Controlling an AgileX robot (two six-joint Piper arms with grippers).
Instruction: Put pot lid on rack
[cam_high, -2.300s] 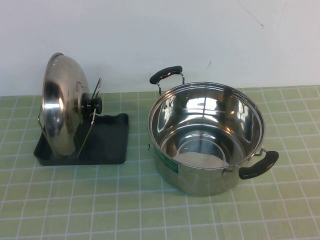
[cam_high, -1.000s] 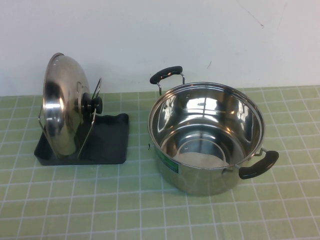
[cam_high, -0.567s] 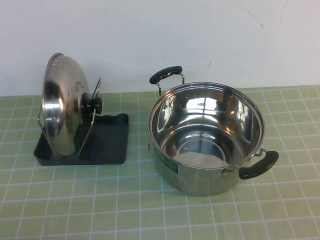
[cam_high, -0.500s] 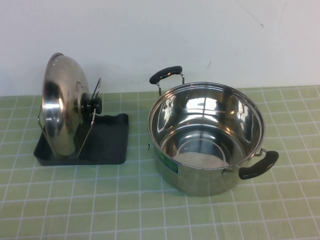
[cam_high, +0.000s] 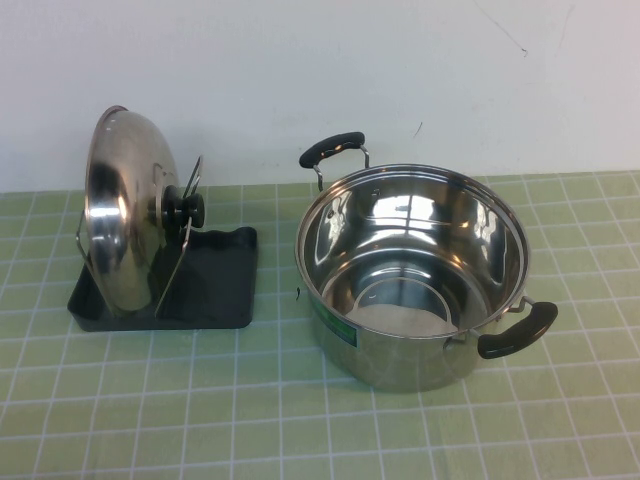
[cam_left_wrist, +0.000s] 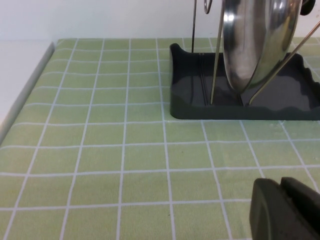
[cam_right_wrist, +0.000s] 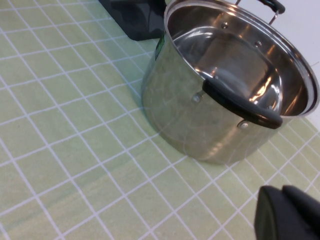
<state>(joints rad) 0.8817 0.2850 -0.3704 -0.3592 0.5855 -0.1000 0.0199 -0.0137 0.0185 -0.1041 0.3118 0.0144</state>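
Pot lid (cam_high: 122, 212) stands on edge in the rack (cam_high: 215, 290); both claws withdrawn.
Left claw (cam_left_wrist: 285, 210) and right claw (cam_right_wrist: 290, 210) look pressed together, well above the desk (cam_high: 300, 420); any jolt could roll the lid off its wires.

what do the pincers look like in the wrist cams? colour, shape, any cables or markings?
Only a corner of each shows. The left pincer is matte black with rounded, blocky fingers above the green gridded tablecloth. The right pincer looks the same: matte black, rounded edges. No cables, labels or markings show on either. Neither arm appears in the high view.

Kitchen-style tabletop: green tiled cloth (cam_high: 200, 400), steel pot (cam_high: 410, 275).
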